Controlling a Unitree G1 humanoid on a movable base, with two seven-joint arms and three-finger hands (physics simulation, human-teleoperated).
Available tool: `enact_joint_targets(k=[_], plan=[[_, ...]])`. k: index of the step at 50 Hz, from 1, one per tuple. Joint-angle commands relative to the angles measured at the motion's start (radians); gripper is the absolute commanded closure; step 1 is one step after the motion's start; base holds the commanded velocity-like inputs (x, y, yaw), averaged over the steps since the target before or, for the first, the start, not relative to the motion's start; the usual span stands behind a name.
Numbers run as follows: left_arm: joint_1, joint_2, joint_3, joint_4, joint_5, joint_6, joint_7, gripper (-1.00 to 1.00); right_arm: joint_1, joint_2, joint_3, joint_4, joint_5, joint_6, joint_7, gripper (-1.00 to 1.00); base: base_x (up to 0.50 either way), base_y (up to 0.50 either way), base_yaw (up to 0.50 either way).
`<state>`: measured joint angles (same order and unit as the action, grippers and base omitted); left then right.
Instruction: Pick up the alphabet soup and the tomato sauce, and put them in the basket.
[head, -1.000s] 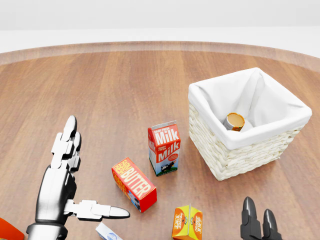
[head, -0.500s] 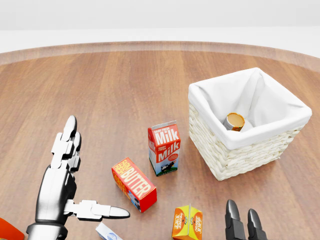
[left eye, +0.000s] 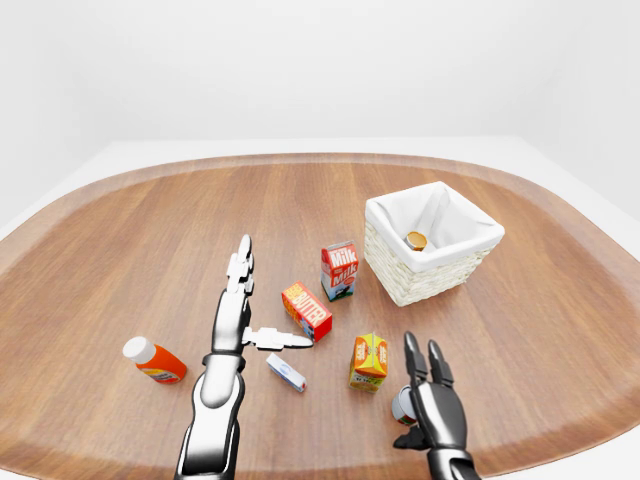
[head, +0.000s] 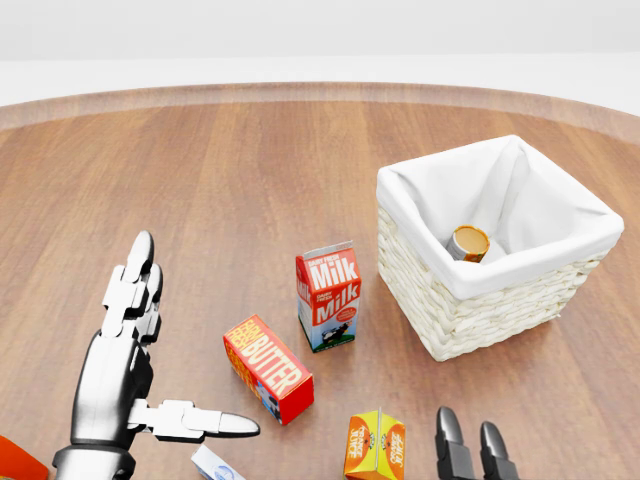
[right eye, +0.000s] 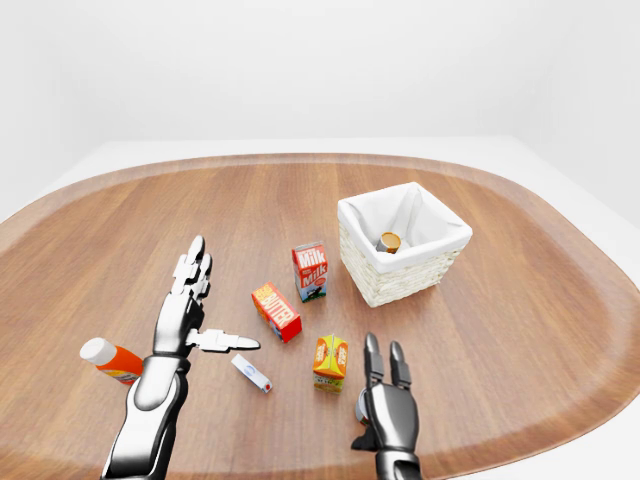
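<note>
- The dark right hand (left eye: 432, 405) is low in the left-eye view, fingers straight up and open, holding nothing.
- A small can (left eye: 403, 403) sits on the wooden bench (left eye: 120, 260) just beside that hand, on its left. It looks like it touches the hand, but I cannot tell which can it is.
- An orange juice carton (left eye: 369, 361) stands just left of the can.
- A little white and blue box (left eye: 286, 372) lies flat near the silver left hand (left eye: 241, 315).
- The left hand is wide open, fingers pointing away and thumb sticking out to the right. It holds nothing.
- An orange bottle with a white cap (left eye: 153, 360) lies on its side, far to the left.
- A red butter box (head: 267, 368) lies near the thumb tip.
- A milk carton (head: 328, 296) stands upright past the butter.
- The white-lined basket (head: 462, 315) is farthest, to the right. One can (head: 468, 243) already lies inside it.
</note>
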<state>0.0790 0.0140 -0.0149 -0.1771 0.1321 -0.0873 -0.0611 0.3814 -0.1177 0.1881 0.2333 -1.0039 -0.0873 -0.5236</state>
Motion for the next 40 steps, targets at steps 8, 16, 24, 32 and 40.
enact_joint_targets(k=[8,16,24,32,40], plan=[[0.004,-0.001,0.003,-0.008,-0.008,0.000,0.002,-1.00,-0.018,-0.006,0.018,0.060,-0.049,0.000,0.000,-1.00,0.00,0.00,0.00],[0.004,-0.001,0.003,-0.008,-0.008,0.000,0.002,-1.00,-0.022,-0.009,0.022,0.070,-0.055,0.000,0.000,-1.00,0.00,0.00,0.00],[0.004,-0.001,0.003,-0.008,-0.008,0.000,0.002,-1.00,-0.029,-0.012,0.029,0.093,-0.069,0.000,0.000,-1.00,0.00,0.00,0.00],[0.004,-0.001,0.003,-0.008,-0.008,0.000,0.002,-1.00,-0.029,-0.016,0.026,0.085,-0.058,0.000,0.000,-1.00,0.00,0.00,0.00],[0.004,-0.001,0.003,-0.008,-0.008,0.000,0.001,-1.00,-0.014,-0.015,0.026,0.062,-0.032,0.000,0.000,1.00,0.00,0.00,0.00]])
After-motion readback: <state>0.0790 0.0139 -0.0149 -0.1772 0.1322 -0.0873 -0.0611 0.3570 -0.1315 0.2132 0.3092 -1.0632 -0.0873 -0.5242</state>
